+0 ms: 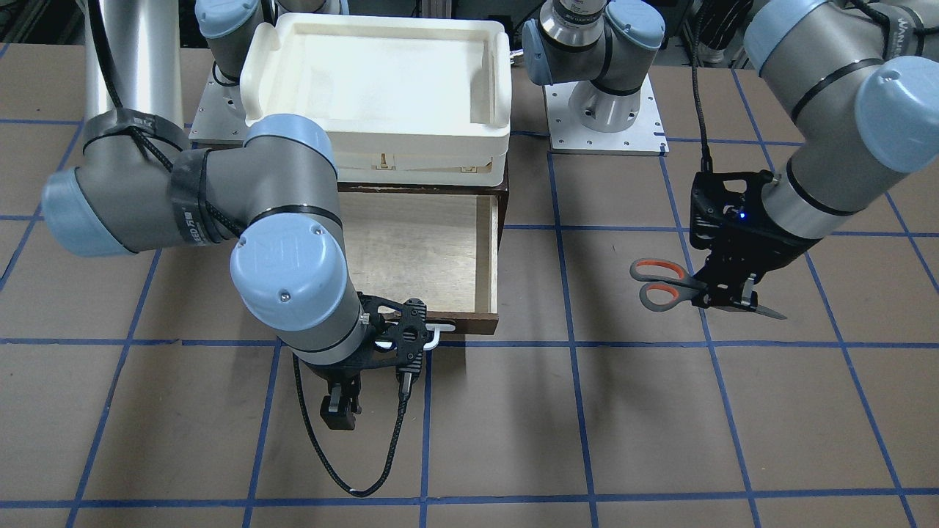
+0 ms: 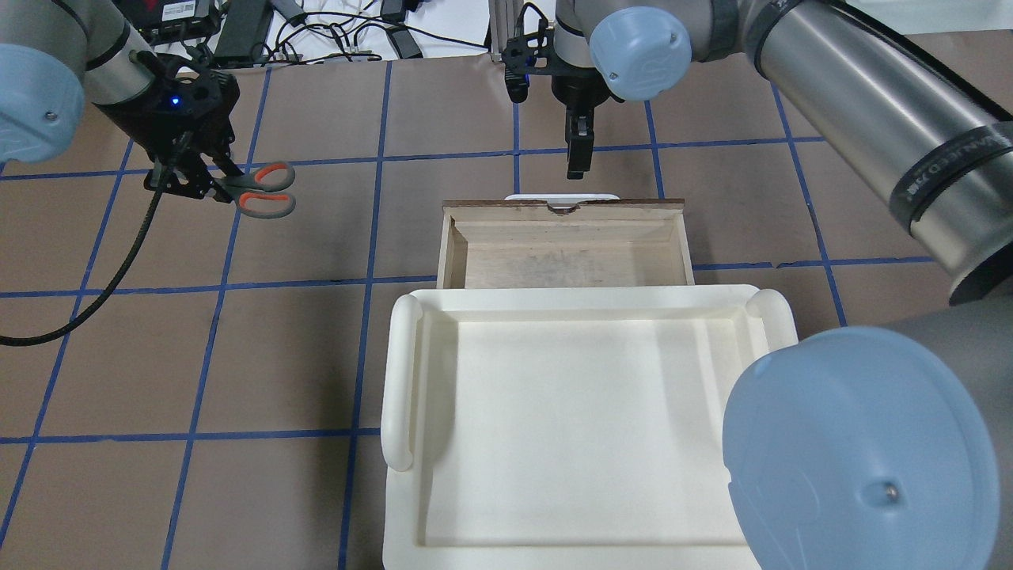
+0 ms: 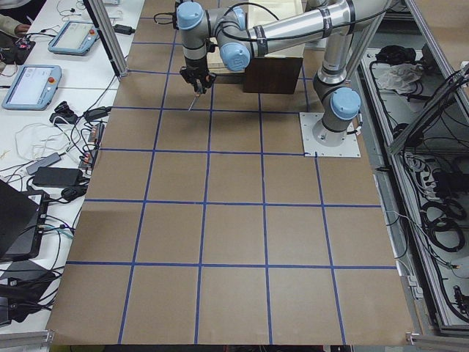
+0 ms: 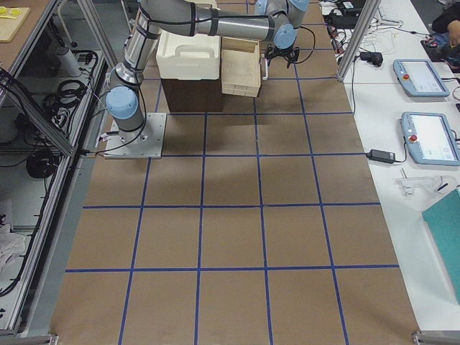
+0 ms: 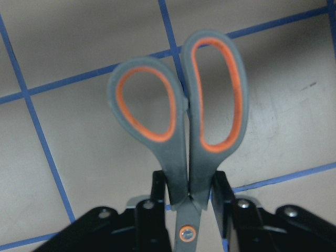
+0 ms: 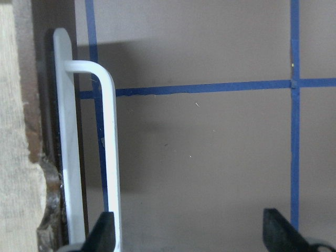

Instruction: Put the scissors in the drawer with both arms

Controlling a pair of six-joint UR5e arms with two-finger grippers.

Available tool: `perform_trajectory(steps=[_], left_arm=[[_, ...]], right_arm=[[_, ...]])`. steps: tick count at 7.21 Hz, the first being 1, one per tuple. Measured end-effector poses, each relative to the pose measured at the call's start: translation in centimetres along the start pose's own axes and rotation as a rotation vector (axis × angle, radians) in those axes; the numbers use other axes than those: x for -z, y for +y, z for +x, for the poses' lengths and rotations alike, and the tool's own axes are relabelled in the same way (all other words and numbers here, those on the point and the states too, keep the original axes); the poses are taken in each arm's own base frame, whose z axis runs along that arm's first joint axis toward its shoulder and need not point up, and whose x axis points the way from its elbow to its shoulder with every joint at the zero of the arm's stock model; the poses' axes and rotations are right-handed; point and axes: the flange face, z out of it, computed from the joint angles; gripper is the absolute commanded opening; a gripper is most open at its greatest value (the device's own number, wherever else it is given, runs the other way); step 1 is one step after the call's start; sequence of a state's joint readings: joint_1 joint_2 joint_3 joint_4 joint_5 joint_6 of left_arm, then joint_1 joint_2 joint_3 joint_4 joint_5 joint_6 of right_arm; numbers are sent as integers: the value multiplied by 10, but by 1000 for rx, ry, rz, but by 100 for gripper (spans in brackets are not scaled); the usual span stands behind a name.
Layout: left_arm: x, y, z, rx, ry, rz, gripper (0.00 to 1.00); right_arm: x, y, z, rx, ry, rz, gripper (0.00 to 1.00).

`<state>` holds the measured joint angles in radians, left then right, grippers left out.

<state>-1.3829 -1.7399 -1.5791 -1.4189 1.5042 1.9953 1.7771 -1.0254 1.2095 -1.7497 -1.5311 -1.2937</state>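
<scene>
The scissors (image 1: 664,282) have grey handle loops lined in orange and dark blades. My left gripper (image 1: 726,297) is shut on them near the pivot and holds them above the table, off to the drawer's side. They also show in the overhead view (image 2: 265,190) and the left wrist view (image 5: 178,121), loops pointing away from the gripper (image 5: 189,197). The dark brown drawer (image 1: 418,249) stands pulled open with its pale inside bare. My right gripper (image 1: 341,411) is open and empty, just out from the white bar handle (image 6: 107,157).
A cream-white plastic tray (image 1: 293,29) sits on top of the cabinet above the drawer, seen also in the overhead view (image 2: 400,380). The brown table carries a blue tape grid. A black cable (image 1: 352,477) loops from my right wrist above the table.
</scene>
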Motion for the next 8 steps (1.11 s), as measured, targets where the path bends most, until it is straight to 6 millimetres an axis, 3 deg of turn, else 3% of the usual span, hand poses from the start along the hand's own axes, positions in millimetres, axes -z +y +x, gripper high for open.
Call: perform_trajectory(steps=[2,4,6,8], left_arm=[[0,-54,-3,55,11,29,0],[-5,-119,-5,103,20,31,0],[-13,-187,-4,150,12,28,0],[-20,-237,-1,198,-3,34,0]], right_arm=[[74,16,-35,-115,95,5,100],[134,66,-91,-314,154,-7,100],[163,110,-152,-635,164,10,100],[177,122,-195,-986,132,14,100]])
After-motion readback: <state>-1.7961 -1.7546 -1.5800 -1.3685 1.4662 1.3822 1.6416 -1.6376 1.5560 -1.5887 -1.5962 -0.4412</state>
